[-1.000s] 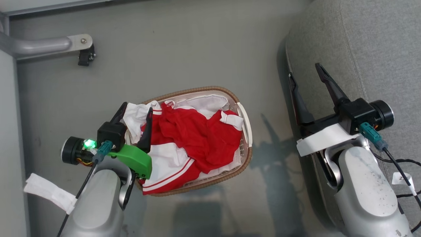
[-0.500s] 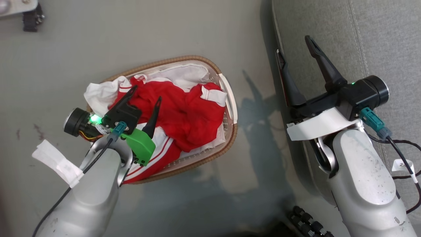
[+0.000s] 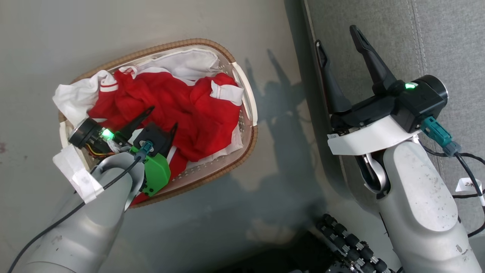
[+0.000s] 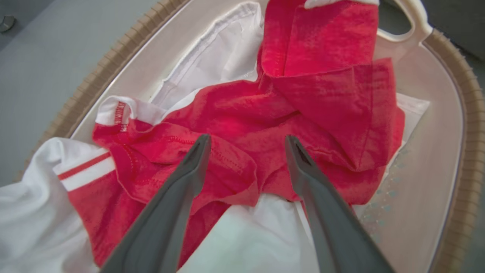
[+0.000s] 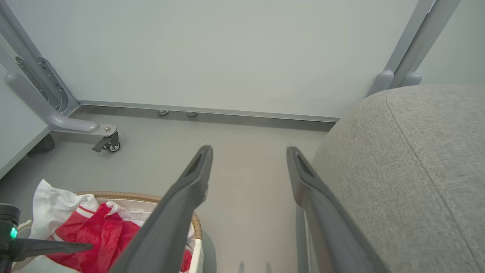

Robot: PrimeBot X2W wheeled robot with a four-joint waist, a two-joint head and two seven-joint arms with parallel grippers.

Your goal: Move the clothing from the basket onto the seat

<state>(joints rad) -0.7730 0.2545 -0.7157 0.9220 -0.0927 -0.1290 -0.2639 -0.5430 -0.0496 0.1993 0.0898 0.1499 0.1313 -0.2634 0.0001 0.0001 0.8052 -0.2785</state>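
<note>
The clothing (image 3: 170, 102) lies crumpled in the basket (image 3: 216, 165), red folds heaped over a white sheet (image 3: 189, 64), and one white sleeve (image 3: 75, 94) with red stripes spills over the rim at the basket's left end. The basket stands on the floor (image 3: 57, 38), beside the seat (image 3: 447, 38) but apart from it, a strip of bare floor between them. The left end effector (image 3: 163, 116) is coming down above the heap in the basket, open, its two fingers spread over a red fold near the middle of the heap (the left wrist view shows the tips still above the fabric); nothing is pinched between them. The right end effector (image 3: 337, 35) hangs open and empty at the seat's edge that faces the basket, one finger over the cushion's side and the other over its top. In the right wrist view its fingers frame bare floor, with the seat's rounded corner at the right, the basket low at the left, and a pale wall (image 5: 227, 49) and a caster (image 5: 110, 143) beyond.
</note>
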